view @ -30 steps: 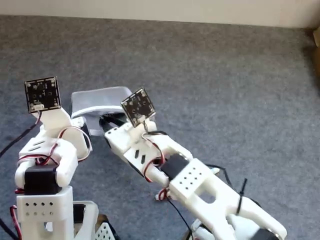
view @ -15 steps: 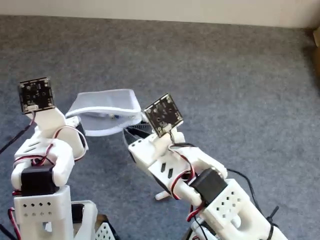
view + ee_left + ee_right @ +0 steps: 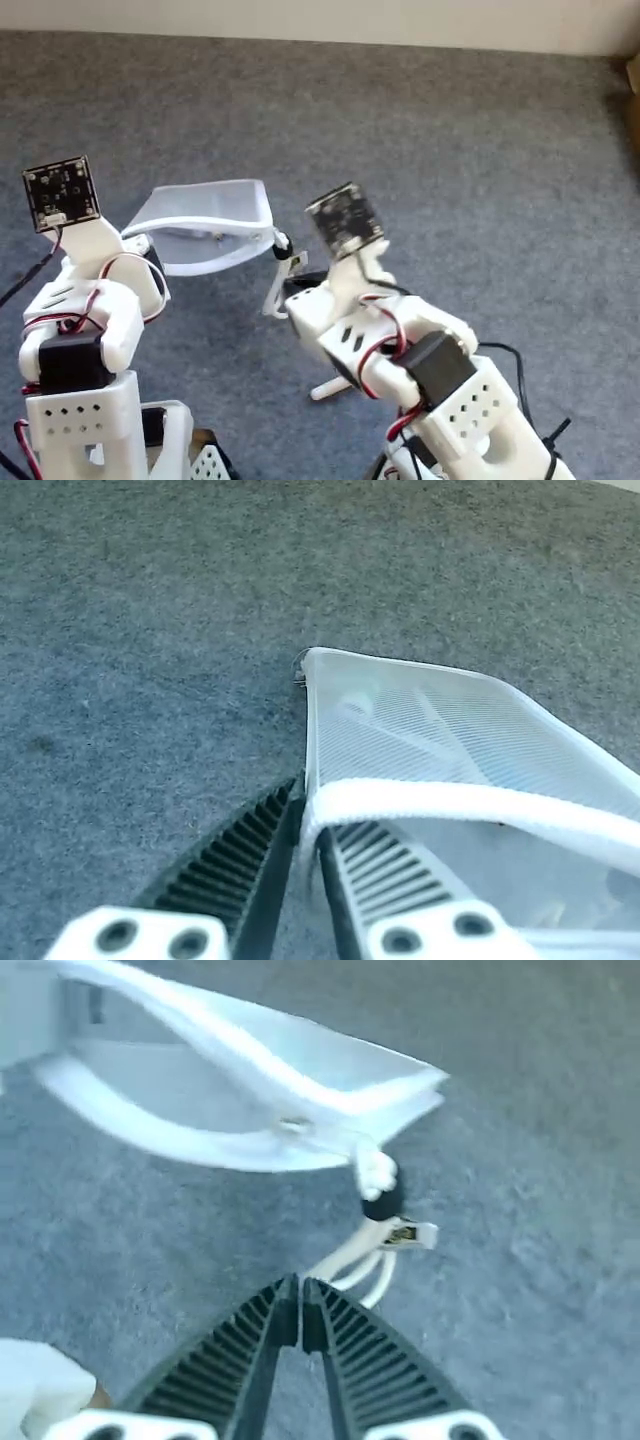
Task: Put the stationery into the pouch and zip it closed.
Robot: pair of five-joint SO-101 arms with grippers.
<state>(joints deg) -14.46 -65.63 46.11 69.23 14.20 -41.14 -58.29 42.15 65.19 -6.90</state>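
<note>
A white mesh pouch (image 3: 205, 215) hangs between the two arms just above the grey carpet, its mouth still gaping. My left gripper (image 3: 308, 818) is shut on the pouch's white edge band (image 3: 450, 805); faint shapes of stationery show through the mesh (image 3: 420, 730). At the pouch's other end, a white zip pull cord (image 3: 352, 1260) with a small black bead (image 3: 381, 1205) runs down towards my right gripper (image 3: 300, 1295), which is shut but empty. In the high view that cord (image 3: 274, 288) slants from the pouch corner towards the right gripper (image 3: 290, 292).
Grey carpet (image 3: 450, 130) lies open all around, with a pale wall strip along the far edge. Both arm bases stand at the near edge. A white strip (image 3: 328, 390) lies on the carpet by the right arm.
My right arm has drawn back to the right and toward the near edge. The pouch has spread out between the arms, and the left arm shifted slightly left.
</note>
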